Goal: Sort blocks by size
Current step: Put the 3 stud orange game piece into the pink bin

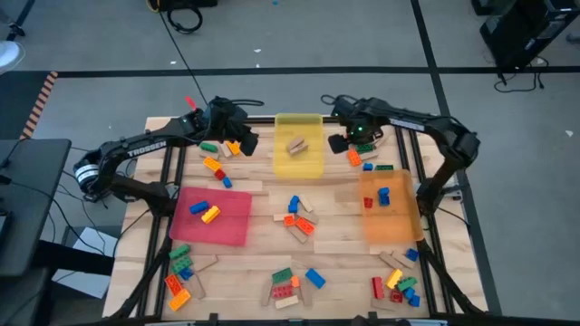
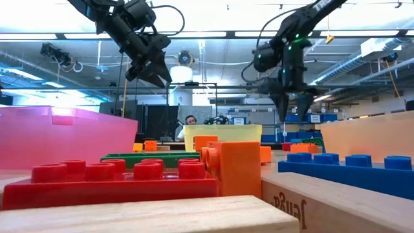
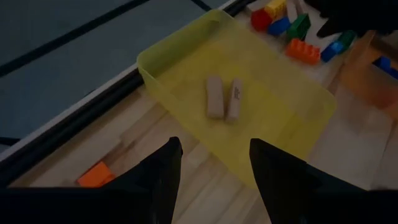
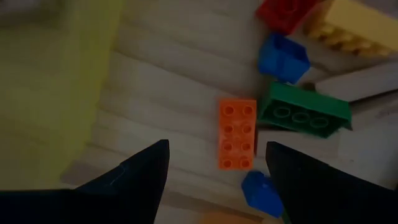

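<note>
2 wooden blocks are seen lying side by side in the yellow tray, apparently sorted there by kind. To the right of that tray, the right gripper is held with jaws spread and empty above an orange brick, probably lined up for a pick. To the tray's left, the left gripper is parted, holding nothing.

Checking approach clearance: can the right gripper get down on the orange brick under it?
Probably yes. The right gripper hangs open above the orange brick, whose top is bare; a green brick sits close on one side.
</note>
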### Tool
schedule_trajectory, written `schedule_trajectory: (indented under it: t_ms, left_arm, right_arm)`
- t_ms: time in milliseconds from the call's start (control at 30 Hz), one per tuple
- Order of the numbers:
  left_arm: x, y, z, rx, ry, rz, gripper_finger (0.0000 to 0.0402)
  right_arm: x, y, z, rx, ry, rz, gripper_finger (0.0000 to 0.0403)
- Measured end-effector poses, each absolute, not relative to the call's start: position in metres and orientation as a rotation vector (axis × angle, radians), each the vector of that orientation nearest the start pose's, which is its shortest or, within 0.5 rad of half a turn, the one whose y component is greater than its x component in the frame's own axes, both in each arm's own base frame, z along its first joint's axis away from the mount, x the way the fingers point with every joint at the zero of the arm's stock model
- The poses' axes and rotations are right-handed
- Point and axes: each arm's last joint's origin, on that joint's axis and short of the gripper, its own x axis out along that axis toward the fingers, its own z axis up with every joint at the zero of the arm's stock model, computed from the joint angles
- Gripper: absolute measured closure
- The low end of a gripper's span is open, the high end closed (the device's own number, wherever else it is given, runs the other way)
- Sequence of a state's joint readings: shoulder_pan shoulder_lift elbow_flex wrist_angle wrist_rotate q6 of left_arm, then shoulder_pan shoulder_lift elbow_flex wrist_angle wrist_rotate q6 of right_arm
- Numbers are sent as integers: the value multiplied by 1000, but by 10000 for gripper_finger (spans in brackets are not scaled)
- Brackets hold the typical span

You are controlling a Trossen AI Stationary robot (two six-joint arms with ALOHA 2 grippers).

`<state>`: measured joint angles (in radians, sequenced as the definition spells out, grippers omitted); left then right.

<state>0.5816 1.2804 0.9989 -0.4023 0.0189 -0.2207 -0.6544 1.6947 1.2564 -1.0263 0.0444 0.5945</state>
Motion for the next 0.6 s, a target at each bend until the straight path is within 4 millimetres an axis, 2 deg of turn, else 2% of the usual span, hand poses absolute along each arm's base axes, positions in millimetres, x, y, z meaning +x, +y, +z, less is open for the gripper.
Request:
schedule_trajectory:
  t_ms: [233, 600]
  left_arm:
    - [227, 149, 285, -412, 599, 613, 202]
    - [228, 149, 287, -406, 579, 613, 202]
  right_arm:
    - [248, -202, 191, 926, 1310, -1009, 136]
    - [230, -200, 159, 1030, 1279, -1031, 142]
